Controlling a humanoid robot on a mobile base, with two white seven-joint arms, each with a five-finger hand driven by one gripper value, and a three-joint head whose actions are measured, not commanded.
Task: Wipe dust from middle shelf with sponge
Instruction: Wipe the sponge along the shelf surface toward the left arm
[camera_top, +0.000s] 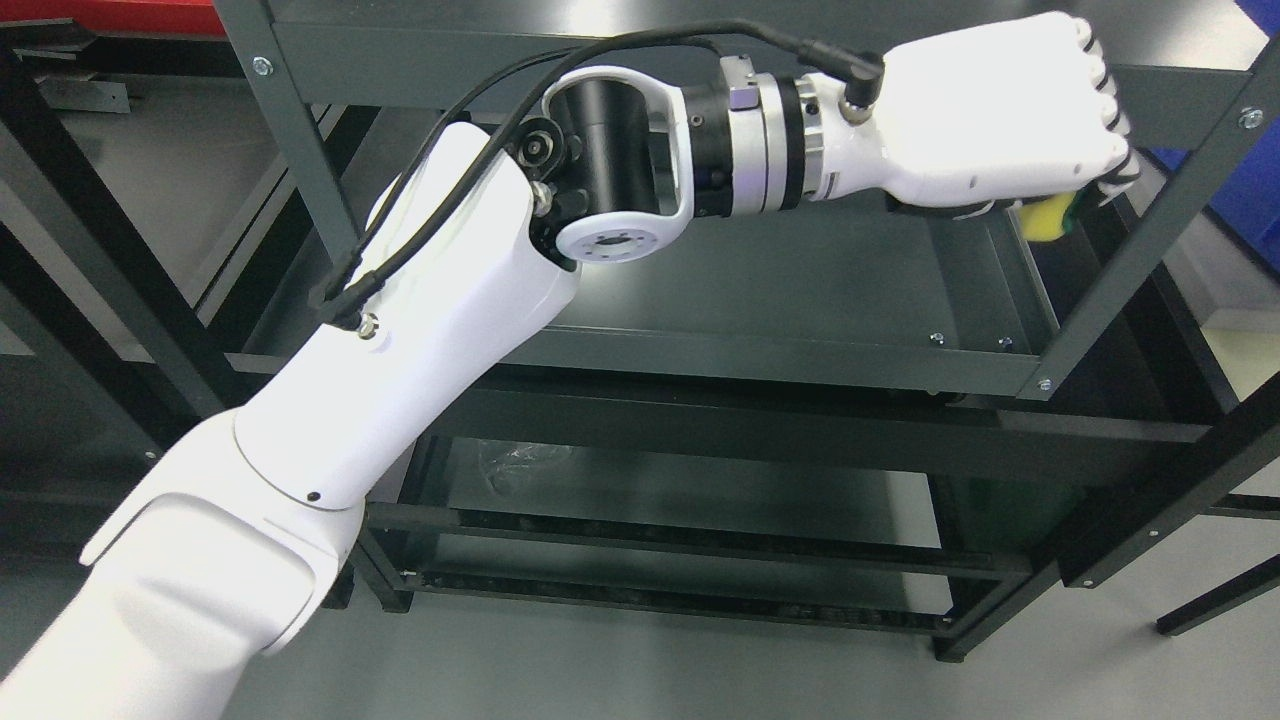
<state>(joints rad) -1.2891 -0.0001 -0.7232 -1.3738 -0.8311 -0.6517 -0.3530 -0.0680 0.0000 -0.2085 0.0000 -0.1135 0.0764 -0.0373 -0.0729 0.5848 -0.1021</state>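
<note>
My left arm reaches up from the lower left, across the front of a dark grey metal shelf unit. Its white left hand (1085, 195) is curled shut on a yellow sponge (1047, 217) with a dark green edge, most of it hidden under the fingers. The hand and sponge sit at the right end of the middle shelf (800, 280), just above its right rim and in front of the top shelf's front rail. I cannot tell whether the sponge touches the shelf surface. The right hand does not show.
The upright post (1140, 240) at the front right stands close to the hand. A lower shelf (700, 490) holds a crumpled clear plastic bag (520, 465). Blue bins (1235, 190) sit at the right and a black frame (120, 300) at the left.
</note>
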